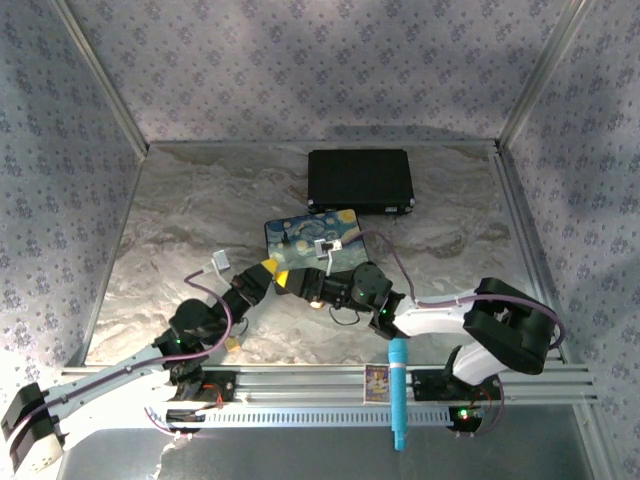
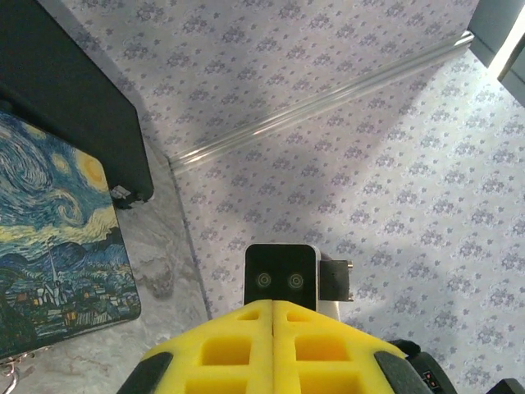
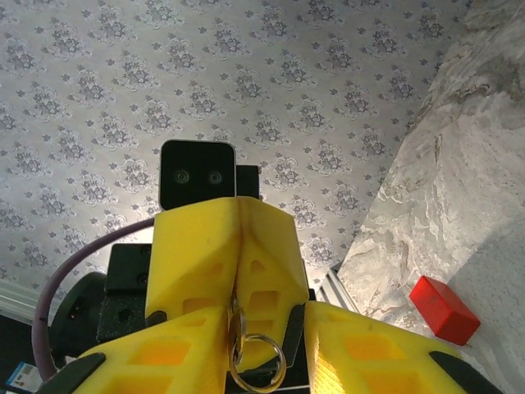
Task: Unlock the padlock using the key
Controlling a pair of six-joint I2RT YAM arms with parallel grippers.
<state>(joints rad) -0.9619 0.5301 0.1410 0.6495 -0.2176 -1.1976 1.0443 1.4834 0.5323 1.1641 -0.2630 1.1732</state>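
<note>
In the right wrist view my left gripper (image 3: 238, 271) faces the camera with its yellow fingers pressed together on the key (image 3: 238, 324). The key's ring (image 3: 257, 361) hangs below them. My right gripper (image 3: 267, 318) has its own two fingers (image 3: 164, 353) standing apart on either side of the key end, the left one close beside it. From above, the two grippers meet tip to tip, left gripper (image 1: 275, 272) against right gripper (image 1: 305, 290), just in front of the painted box (image 1: 300, 232). The left wrist view has its jaws (image 2: 273, 304) shut tight. The padlock is hidden.
A black case (image 1: 360, 180) lies behind the painted box. A red block (image 3: 443, 310) sits on the marble table (image 1: 180, 220). A small yellow thing (image 1: 237, 345) lies by the left arm. A blue cylinder (image 1: 398, 395) and a card (image 1: 377, 382) rest on the front rail.
</note>
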